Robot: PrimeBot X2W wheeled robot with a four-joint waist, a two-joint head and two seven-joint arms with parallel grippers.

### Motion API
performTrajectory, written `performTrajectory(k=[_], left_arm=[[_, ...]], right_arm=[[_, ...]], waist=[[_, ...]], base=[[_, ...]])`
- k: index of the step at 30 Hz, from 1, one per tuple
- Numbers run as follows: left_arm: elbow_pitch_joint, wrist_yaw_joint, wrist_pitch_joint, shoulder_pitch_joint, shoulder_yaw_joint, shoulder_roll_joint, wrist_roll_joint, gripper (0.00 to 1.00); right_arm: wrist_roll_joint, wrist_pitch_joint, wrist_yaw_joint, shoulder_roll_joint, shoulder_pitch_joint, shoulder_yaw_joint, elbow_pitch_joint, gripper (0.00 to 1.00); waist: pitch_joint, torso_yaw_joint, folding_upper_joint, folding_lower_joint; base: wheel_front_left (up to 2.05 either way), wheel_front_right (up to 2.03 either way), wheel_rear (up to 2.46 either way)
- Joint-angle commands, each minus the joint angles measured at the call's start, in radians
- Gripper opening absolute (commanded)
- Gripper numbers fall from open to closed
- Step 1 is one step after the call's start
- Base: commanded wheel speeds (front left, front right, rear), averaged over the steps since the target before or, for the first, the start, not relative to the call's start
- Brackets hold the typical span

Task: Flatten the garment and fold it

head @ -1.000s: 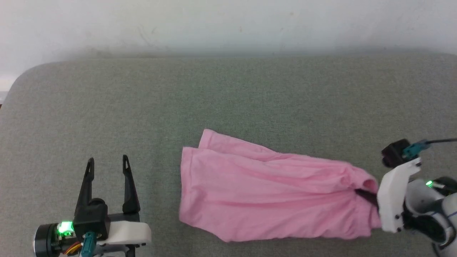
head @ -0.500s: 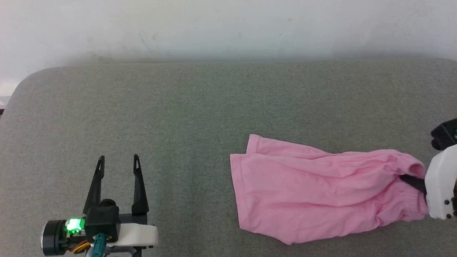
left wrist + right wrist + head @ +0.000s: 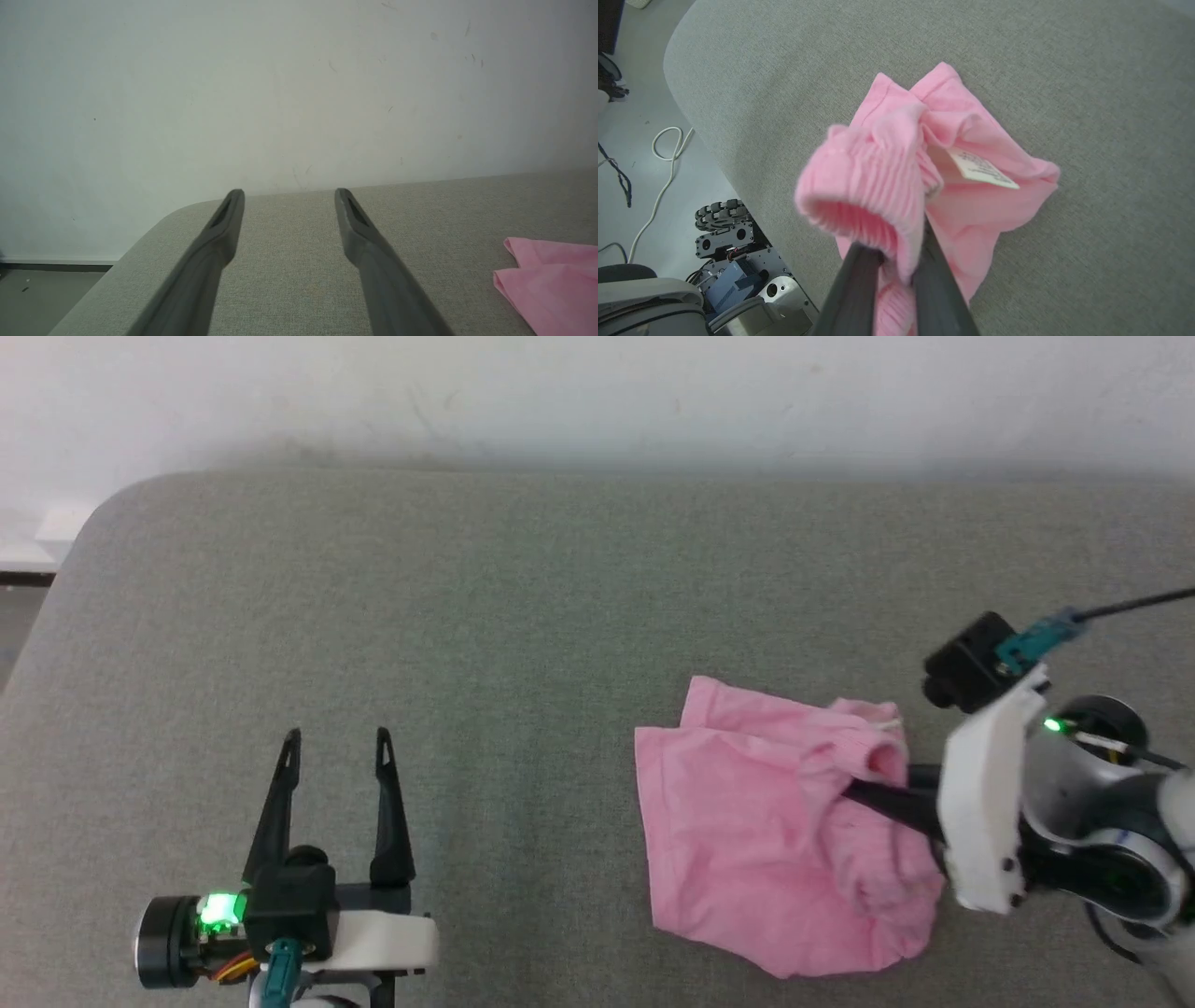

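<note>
Right fingers [image 3: 936,291] apparently pinch garment [image 3: 747,840]

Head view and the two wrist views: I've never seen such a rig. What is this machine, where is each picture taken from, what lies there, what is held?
This is a wheeled robot with two arms, each ending in a gripper with two long dark fingers. The head view looks down from its head onto a grey padded surface. The left gripper is open and holds nothing; the left wrist view looks along its fingers toward a pale wall. The right gripper is shut on the garment, small pink shorts, pinched at the ribbed waistband. That end is lifted and bunched, while the rest lies rumpled on the surface. The right wrist view, taken along that gripper's fingers, also shows a white label inside the waist.
</note>
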Motion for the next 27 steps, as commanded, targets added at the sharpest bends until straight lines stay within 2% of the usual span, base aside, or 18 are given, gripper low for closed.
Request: performTrajectory(k=[1,4,7,12,17,18,19,20,23,27], left_arm=[[0.001,-0.004,-0.005,-0.024,-0.005,-0.010,-0.005,1.00],[0.005,-0.006,-0.005,-0.041,-0.010,-0.018,-0.006,1.00],[0.008,-0.007,-0.005,-0.054,-0.015,-0.023,-0.006,1.00],[0.018,-0.009,-0.005,-0.084,-0.027,-0.037,-0.007,1.00],[0.049,-0.005,-0.005,-0.091,-0.019,-0.045,-0.014,1.00],[0.054,-0.005,-0.005,-0.090,-0.014,-0.044,-0.015,1.00],[0.059,-0.005,-0.005,-0.086,-0.009,-0.042,-0.016,1.00],[0.065,-0.006,-0.005,-0.082,-0.004,-0.040,-0.018,1.00],[0.083,-0.011,-0.005,-0.069,0.013,-0.031,-0.021,1.00],[0.097,-0.021,-0.005,-0.050,0.028,-0.025,-0.023,1.00]], right_arm=[[-0.021,-0.010,-0.001,0.038,-0.050,0.030,0.019,0.00],[-0.052,-0.029,-0.001,0.101,-0.108,0.085,0.095,0.00],[-0.086,-0.042,-0.001,0.132,-0.143,0.134,0.155,0.00],[-0.177,-0.099,-0.001,0.161,-0.192,0.252,0.329,0.00],[-0.193,-0.165,-0.001,0.172,-0.207,0.338,0.455,0.00],[-0.187,-0.179,-0.001,0.170,-0.210,0.353,0.463,0.05],[-0.183,-0.196,-0.001,0.165,-0.215,0.364,0.465,0.40],[-0.180,-0.218,-0.001,0.157,-0.223,0.374,0.458,1.00],[-0.163,-0.283,-0.001,0.119,-0.245,0.393,0.404,1.00],[-0.152,-0.394,-0.001,0.063,-0.263,0.351,0.294,1.00]], waist=[[0.029,0.022,0.0000,-0.0001],[0.052,0.036,0.0000,-0.0001],[0.067,0.046,0.0000,-0.0001],[0.099,0.070,0.0000,-0.0001],[0.098,0.070,0.0000,-0.0001],[0.092,0.065,0.0000,-0.0001],[0.085,0.059,0.0000,-0.0001],[0.076,0.053,0.0000,-0.0001],[0.045,0.028,0.0000,-0.0001],[0.005,-0.009,0.0000,-0.0001]], base=[[0.00,0.00,0.00],[0.00,0.00,0.00],[0.00,0.00,0.00],[0.00,0.00,0.00],[0.00,0.00,0.00],[0.00,0.00,0.00],[0.00,0.00,0.00],[0.00,0.00,0.00],[0.00,0.00,0.00],[0.00,0.00,0.00]])
